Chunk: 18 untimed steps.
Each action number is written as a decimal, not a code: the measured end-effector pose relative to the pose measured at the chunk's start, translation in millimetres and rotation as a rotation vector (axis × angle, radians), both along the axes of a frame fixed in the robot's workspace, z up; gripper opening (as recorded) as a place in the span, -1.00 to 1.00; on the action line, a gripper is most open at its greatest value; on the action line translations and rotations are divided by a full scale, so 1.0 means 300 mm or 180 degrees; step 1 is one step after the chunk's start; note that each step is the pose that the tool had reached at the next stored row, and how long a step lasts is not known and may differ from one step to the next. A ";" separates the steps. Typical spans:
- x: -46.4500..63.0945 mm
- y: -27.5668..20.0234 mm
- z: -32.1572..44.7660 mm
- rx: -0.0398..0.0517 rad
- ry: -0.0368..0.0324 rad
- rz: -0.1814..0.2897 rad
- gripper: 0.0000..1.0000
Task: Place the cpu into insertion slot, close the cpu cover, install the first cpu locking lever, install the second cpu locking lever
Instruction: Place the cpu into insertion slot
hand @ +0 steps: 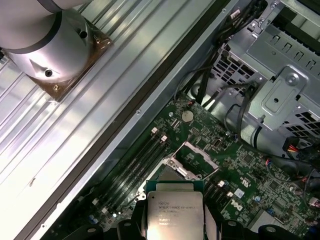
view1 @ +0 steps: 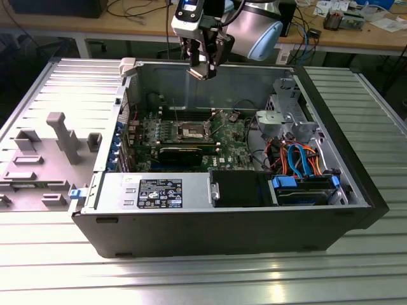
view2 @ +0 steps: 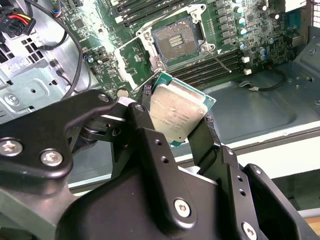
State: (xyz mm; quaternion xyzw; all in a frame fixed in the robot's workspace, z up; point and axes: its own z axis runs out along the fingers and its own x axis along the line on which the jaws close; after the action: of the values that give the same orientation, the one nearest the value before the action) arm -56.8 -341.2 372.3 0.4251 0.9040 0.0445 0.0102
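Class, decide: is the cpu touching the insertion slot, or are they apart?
Apart. In the second wrist view the gripper holds the cpu in the air, and the insertion slot lies empty on the board, well clear of it.

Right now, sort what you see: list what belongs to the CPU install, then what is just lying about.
Job: silvery-grey square cpu, held in the black gripper; dark-centred square insertion slot; thin silvery cpu cover, standing open.
Bystanders: big grey metal drive cage; blue and orange cables; long black memory slots.

Wrist views close; both share cpu (view2: 177, 117).
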 end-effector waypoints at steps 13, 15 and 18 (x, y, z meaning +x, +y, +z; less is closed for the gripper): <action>-0.008 0.000 0.000 0.0000 0.0000 -0.0149 0.09; -0.008 0.000 0.000 0.0000 0.0000 -0.0164 0.09; -0.009 0.000 0.000 0.0000 0.0000 -0.0188 0.09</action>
State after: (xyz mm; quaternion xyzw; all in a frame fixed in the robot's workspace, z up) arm -59.4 -341.2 372.3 0.4517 0.8910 0.0442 0.0116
